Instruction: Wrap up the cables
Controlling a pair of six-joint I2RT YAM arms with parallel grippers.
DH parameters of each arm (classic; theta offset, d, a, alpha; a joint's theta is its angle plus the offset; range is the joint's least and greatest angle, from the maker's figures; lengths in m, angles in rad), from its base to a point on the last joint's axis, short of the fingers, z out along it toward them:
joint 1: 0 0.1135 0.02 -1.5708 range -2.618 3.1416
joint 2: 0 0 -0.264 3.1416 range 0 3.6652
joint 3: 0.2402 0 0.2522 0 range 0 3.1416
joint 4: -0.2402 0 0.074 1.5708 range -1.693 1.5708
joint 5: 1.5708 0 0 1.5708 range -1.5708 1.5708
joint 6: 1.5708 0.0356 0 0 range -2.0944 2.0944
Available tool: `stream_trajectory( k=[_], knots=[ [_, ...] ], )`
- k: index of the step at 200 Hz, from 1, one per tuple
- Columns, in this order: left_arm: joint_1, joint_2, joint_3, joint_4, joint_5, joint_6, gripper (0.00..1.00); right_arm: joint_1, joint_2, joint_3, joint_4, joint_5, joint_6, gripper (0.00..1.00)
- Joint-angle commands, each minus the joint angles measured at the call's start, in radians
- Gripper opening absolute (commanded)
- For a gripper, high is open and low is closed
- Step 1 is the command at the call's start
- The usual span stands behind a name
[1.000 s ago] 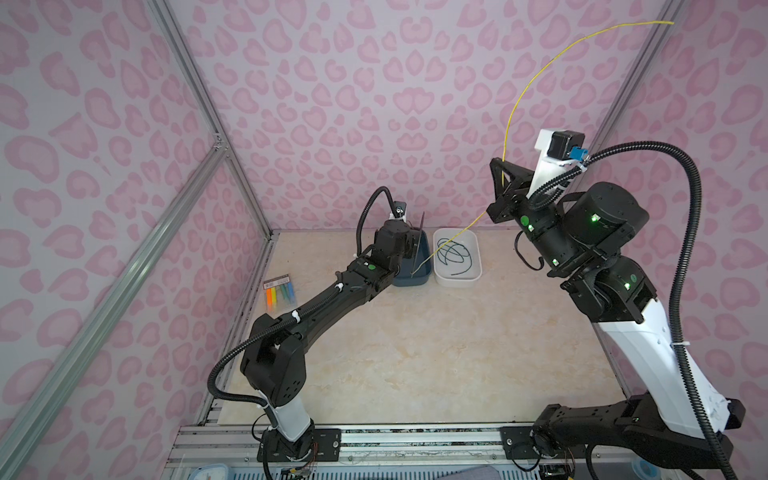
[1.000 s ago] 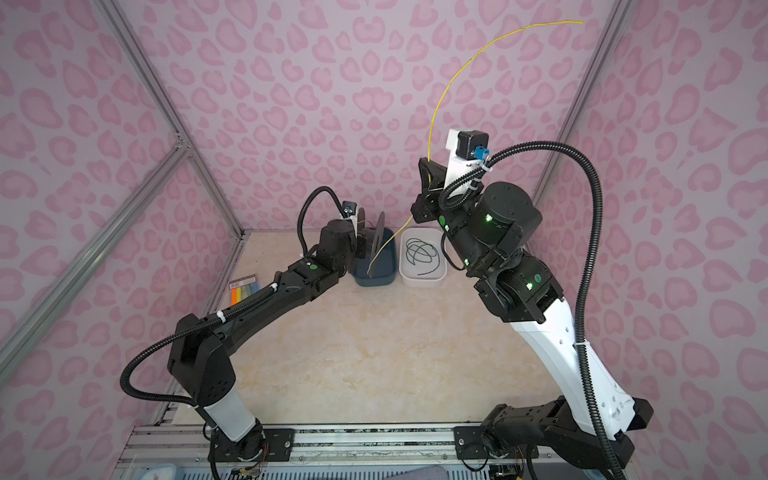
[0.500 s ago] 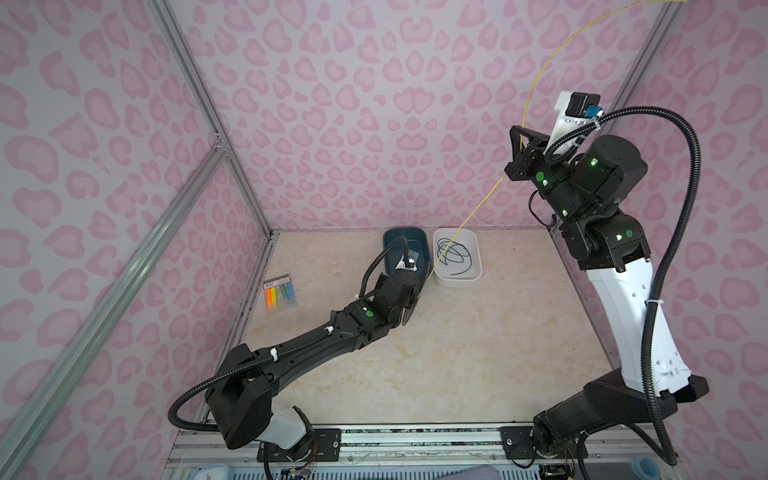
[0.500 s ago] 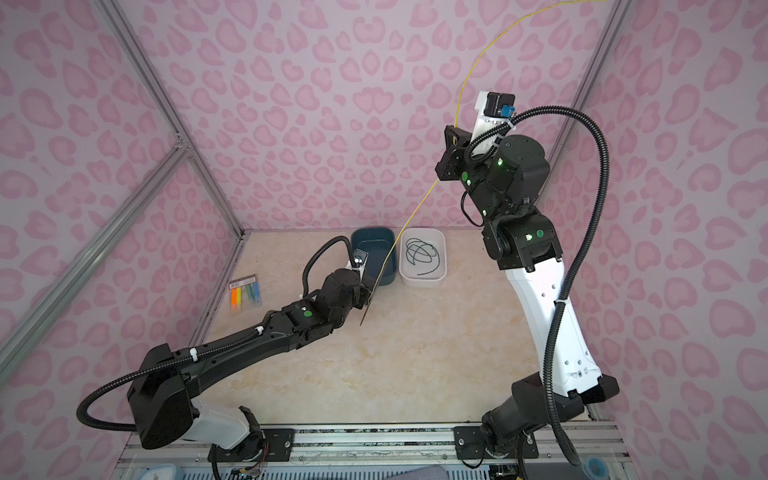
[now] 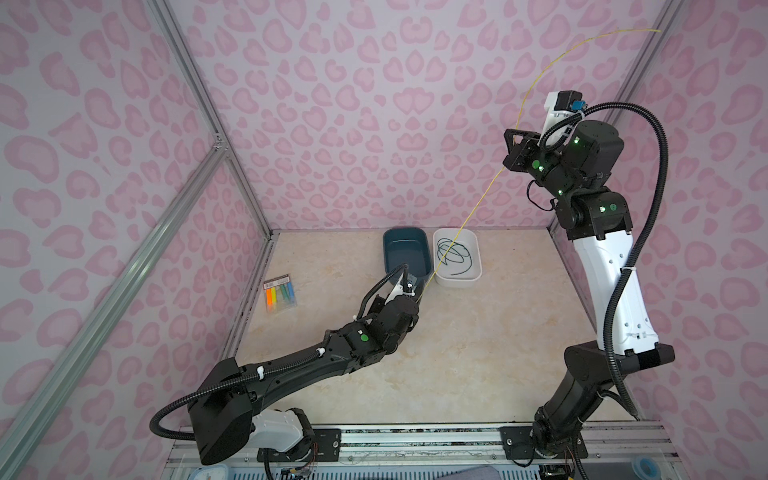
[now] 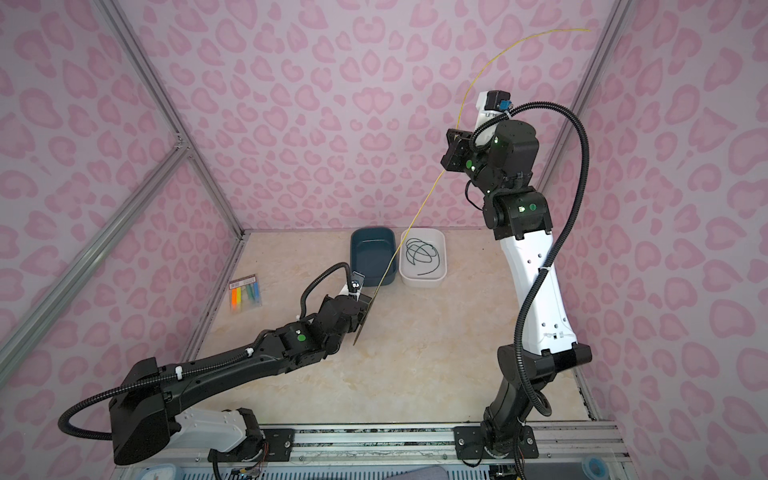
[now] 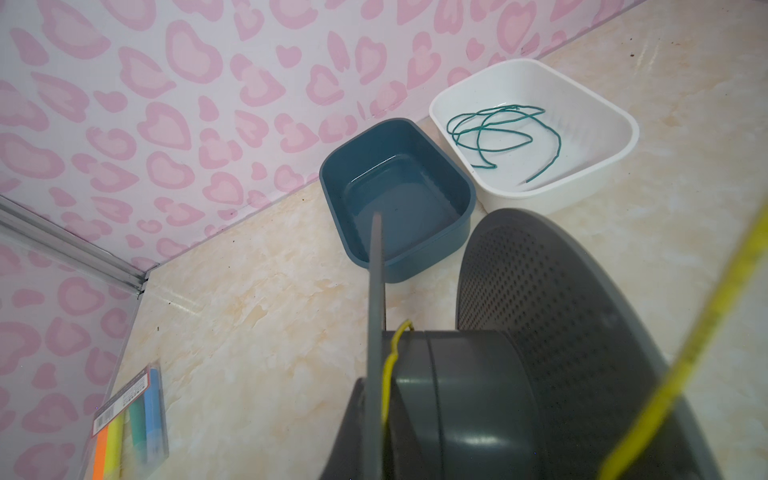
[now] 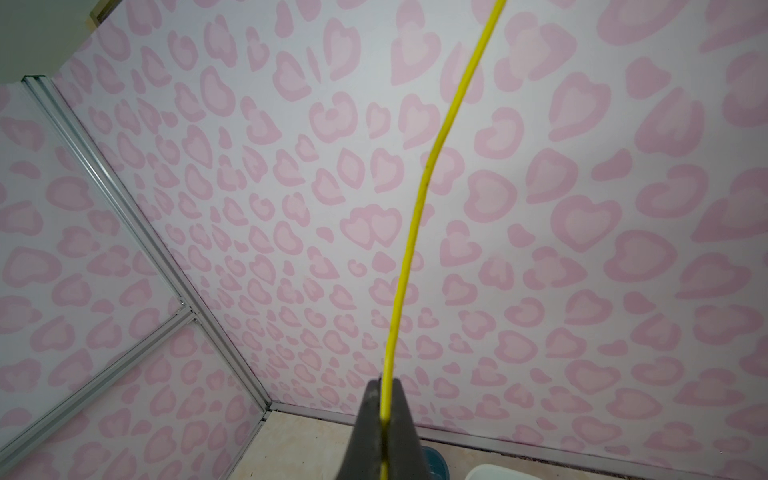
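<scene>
Stretching taut in both top views, the yellow wire (image 5: 478,208) (image 6: 409,228) runs from the right gripper (image 5: 512,144), high up at 2 o'clock, down to a grey reel (image 6: 362,322) near the middle of the table (image 5: 457,353). The right gripper's 2 fingers (image 8: 370,419) are clenched on the wire, and its free tail arcs on toward 1 o'clock. The left gripper (image 6: 360,309) is clamped on the reel — in the left wrist view the wire's other end hooks over the hub beside a perforated flange. At 12 o'clock on the table sit a blue bin (image 7: 415,257) and, just beside it, a white bin (image 5: 457,280) holding a green cord (image 7: 498,109). A packet of coloured pens (image 5: 280,295) lies at 9 o'clock.
</scene>
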Motion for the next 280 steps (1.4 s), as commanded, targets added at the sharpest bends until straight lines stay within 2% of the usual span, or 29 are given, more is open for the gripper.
stream_trajectory(
  k=[1,49,92,165,228,280],
  knots=[
    [-0.024,-0.017,-0.026,-0.197,-0.059,0.012,0.04,-0.029,0.024,0.052,0.152,0.016,0.026,0.00],
    [-0.083,-0.075,-0.046,-0.312,-0.077,0.001,0.04,-0.082,0.060,0.064,0.159,-0.032,0.066,0.00],
    [-0.111,-0.128,-0.054,-0.396,-0.063,-0.021,0.04,-0.115,0.032,-0.074,0.305,-0.142,0.153,0.00],
    [-0.141,-0.163,-0.087,-0.509,-0.081,-0.166,0.04,-0.168,0.199,0.155,0.260,-0.185,0.213,0.00],
    [-0.141,-0.217,-0.107,-0.577,-0.050,-0.221,0.04,-0.182,0.211,0.157,0.263,-0.199,0.216,0.00],
    [-0.141,-0.251,-0.094,-0.577,-0.011,-0.190,0.04,-0.188,0.200,0.122,0.271,-0.202,0.214,0.00]
  ],
)
